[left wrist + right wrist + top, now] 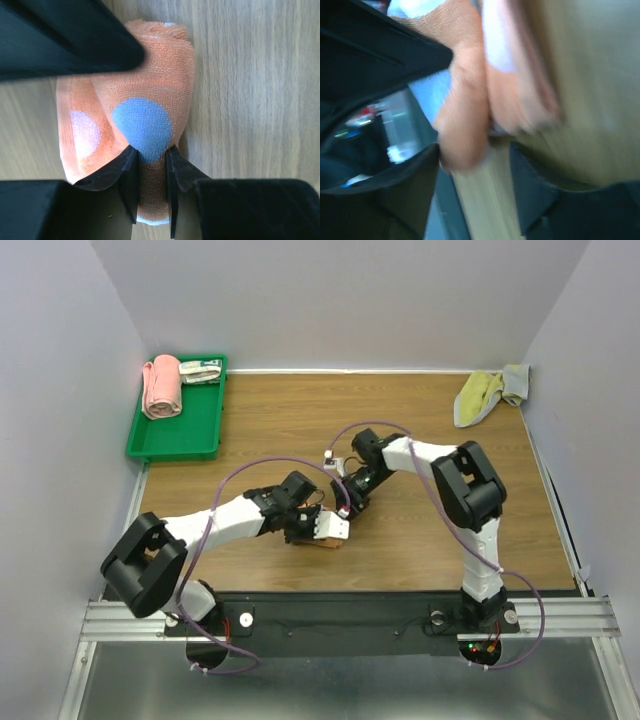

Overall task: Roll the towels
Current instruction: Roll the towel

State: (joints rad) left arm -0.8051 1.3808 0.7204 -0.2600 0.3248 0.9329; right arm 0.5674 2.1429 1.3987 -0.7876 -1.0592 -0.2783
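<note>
An orange towel (pixel 165 65) with a blue dot and a pale dot lies rolled on the wooden table. My left gripper (pixel 151 167) is shut on the near end of the roll. In the top view the left gripper (pixel 328 531) covers most of it, and only an orange edge (pixel 318 544) shows. My right gripper (pixel 351 504) is just behind it. In the blurred right wrist view its jaws (pixel 475 167) stand apart, with a fold of the orange towel (pixel 462 125) touching the left finger, not pinched.
A green tray (pixel 190 435) at the back left holds a rolled pink towel (pixel 162 386) and a folded cloth (pixel 201 371). A yellow towel (pixel 476 397) and a grey one (pixel 515 383) lie heaped at the back right corner. Walls close three sides.
</note>
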